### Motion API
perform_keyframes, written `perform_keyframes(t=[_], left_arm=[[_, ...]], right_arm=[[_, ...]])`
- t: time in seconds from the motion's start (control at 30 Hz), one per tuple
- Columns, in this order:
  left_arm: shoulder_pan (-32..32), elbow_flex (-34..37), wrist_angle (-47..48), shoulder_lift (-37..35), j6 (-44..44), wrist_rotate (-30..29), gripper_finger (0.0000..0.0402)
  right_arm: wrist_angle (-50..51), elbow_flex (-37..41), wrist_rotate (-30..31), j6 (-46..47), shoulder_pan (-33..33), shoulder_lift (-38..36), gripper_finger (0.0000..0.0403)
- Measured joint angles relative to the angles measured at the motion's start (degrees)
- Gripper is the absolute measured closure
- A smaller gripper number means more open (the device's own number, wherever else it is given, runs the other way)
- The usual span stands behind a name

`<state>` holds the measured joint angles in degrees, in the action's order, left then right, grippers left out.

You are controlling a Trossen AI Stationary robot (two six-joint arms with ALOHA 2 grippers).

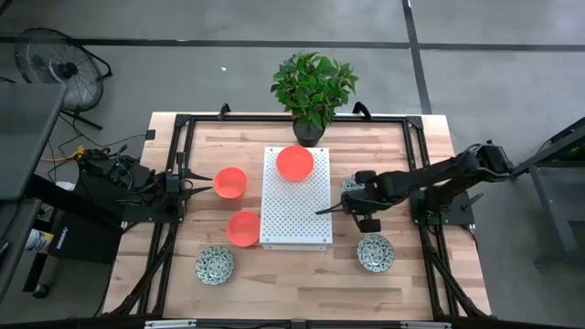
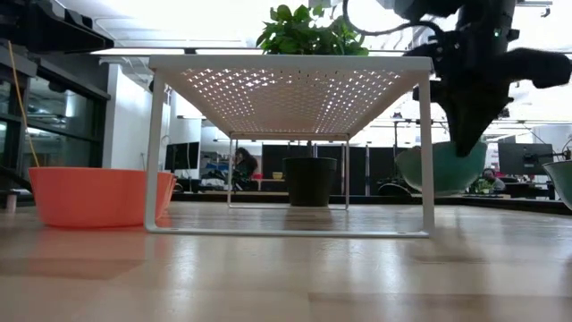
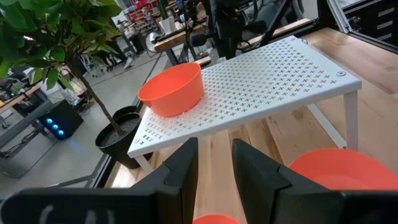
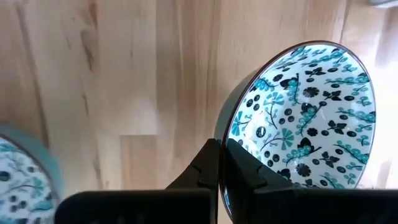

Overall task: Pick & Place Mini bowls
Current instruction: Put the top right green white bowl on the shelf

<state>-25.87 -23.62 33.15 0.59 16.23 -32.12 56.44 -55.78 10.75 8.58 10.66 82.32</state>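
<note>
Two patterned bowls sit nearest the table's front edge — one at front left (image 1: pixel 215 265), one at front right (image 1: pixel 376 252) — on the pale wooden table (image 1: pixel 402 146). Just behind, an orange bowl (image 1: pixel 243 228) rests beside the left edge of the white perforated rack (image 1: pixel 295 215), with a second orange bowl (image 1: pixel 230 182) farther back. To the rack's right, the right gripper (image 4: pixel 222 163) is pinched together on the rim of a third patterned bowl (image 4: pixel 305 127), holding it tilted and, in the low view, off the tabletop. At the left edge waits the left gripper (image 3: pixel 214 163), fingers slightly apart and holding nothing. A third orange bowl (image 1: pixel 294 162) stands on the rack's far end — a potted plant (image 1: pixel 313 87) behind it.
</note>
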Motion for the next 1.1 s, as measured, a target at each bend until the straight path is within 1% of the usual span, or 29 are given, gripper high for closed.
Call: perform_keyframes(t=[0.3, 0.47, 0.57, 0.73, 0.9, 1.1], left_arm=[[0.0, 0.01, 0.0, -0.02, 0.0, 0.02, 0.0307], [-0.01, 0.01, 0.01, -0.01, 0.0, 0.01, 0.0307], [0.0, 0.01, 0.01, 0.0, 0.0, 0.01, 0.0307], [0.01, 0.01, 0.02, -0.02, 0.0, 0.02, 0.0307], [0.0, 0.01, 0.0, -0.01, 0.0, 0.0, 0.0307], [0.0, 0.0, 0.01, 0.01, 0.0, 0.0, 0.0307]], right_arm=[[11.56, -7.18, 5.65, 7.36, 5.28, -0.02, 0.0402], [14.37, -11.9, 8.43, 7.52, 8.98, -0.07, 0.0402], [15.43, -14.55, 8.91, 7.43, 10.99, -0.07, 0.0402], [16.44, -19.54, 9.3, 4.97, 13.82, -0.09, 0.0402], [16.87, -24.95, 10.55, 0.33, 15.07, 0.52, 0.0402], [17.03, -32.66, 10.64, -7.98, 14.95, 6.18, 0.0402]])
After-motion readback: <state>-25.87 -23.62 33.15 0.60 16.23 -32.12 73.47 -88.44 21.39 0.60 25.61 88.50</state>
